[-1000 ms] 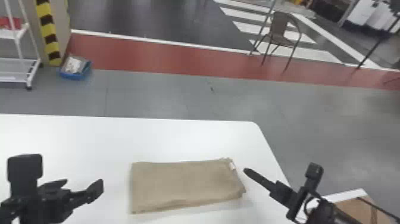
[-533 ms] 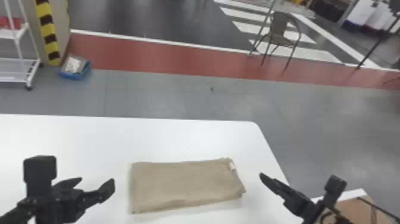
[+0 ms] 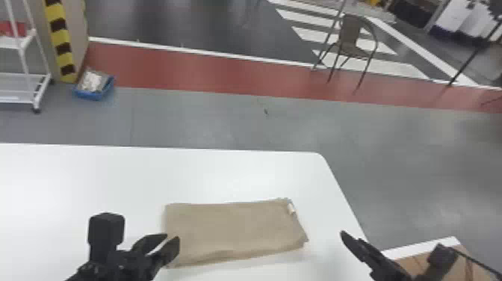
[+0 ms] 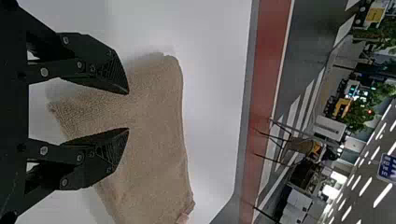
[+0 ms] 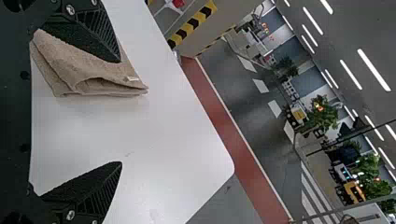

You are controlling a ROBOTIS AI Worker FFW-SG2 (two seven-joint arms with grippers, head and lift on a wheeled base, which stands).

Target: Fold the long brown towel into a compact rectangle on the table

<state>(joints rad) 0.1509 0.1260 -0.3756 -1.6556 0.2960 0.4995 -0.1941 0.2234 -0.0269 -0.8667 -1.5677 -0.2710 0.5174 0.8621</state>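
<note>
from my seat at the controls, i have the long brown towel [image 3: 231, 233], a soft woven cloth, lying on the smooth white table [image 3: 224, 175], folded into a flat, wide rectangle near the table's right end. its long sides run left to right, and the right end slants a little. a small whitish tag [image 3: 291, 209] shows by its far right corner, and my right wrist view shows stacked layers with a slightly gaping fold at that end. i've got the left gripper [image 3: 172, 238] at the towel's near left part, its black fingers partway open with a fair gap between them; i see nothing held there. i can't tell whether they touch the cloth. the right gripper [image 3: 355, 244] is out to the right of the towel, apart from it, near the table's right edge; in its wrist view the black fingers [image 5: 100, 35] stand wide open with nothing between them. at the near right, beyond the table's edge, there's a brown cardboard piece [image 3: 414, 263] with a white edge alongside. across the grey floor at the far left i see a white metal rack [image 3: 23, 76], a yellow-and-black striped pillar [image 3: 61, 37] and a shallow blue plastic tray [image 3: 87, 95] with pale stuff in it. a brown chair [image 3: 351, 41] with thin legs stands far right.
</note>
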